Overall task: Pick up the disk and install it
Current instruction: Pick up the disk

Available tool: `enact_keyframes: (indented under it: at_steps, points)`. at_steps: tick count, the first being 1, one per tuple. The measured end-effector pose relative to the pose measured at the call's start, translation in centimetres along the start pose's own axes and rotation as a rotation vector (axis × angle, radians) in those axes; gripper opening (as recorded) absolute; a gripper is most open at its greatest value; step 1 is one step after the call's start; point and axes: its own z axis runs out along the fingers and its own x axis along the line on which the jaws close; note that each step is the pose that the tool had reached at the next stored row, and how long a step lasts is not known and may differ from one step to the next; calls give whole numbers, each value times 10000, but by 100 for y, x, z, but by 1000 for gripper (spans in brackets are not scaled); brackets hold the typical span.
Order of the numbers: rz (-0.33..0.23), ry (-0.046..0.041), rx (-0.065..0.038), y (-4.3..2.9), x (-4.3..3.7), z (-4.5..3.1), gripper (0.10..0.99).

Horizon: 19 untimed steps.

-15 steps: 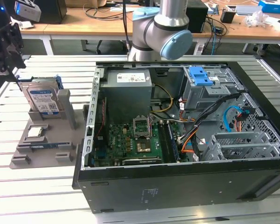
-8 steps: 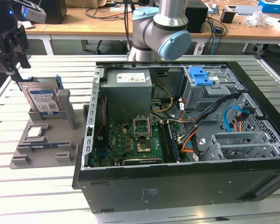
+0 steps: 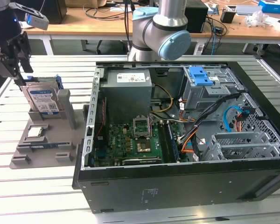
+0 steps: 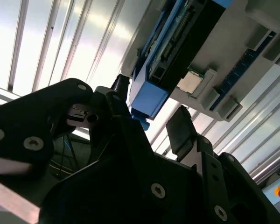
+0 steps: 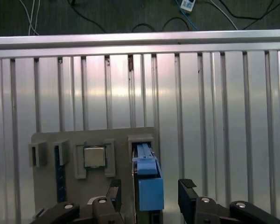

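Here, the claw point(image 5: 150, 187) is wide open and holds nothing. The blue-framed edge of the disk point(image 3: 43, 100) sits in line between its two black fingers point(image 5: 186, 189), with a gap on each side. The disk stands on edge in a grey tray point(image 3: 42, 150) just below the claw. A small square chip point(image 5: 94, 156) lies near one finger, and the open computer case point(image 3: 177, 179) sits well away from the claw.

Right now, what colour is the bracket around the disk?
The bracket is blue, best seen in the first wrist view.
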Motion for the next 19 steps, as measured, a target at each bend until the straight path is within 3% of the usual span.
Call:
enact_keyframes:
  at_steps: [5,19]
  points:
    - [-285,41,-3,-55,0,142,600]
    - [-326,42,-4,-58,1,277,600]
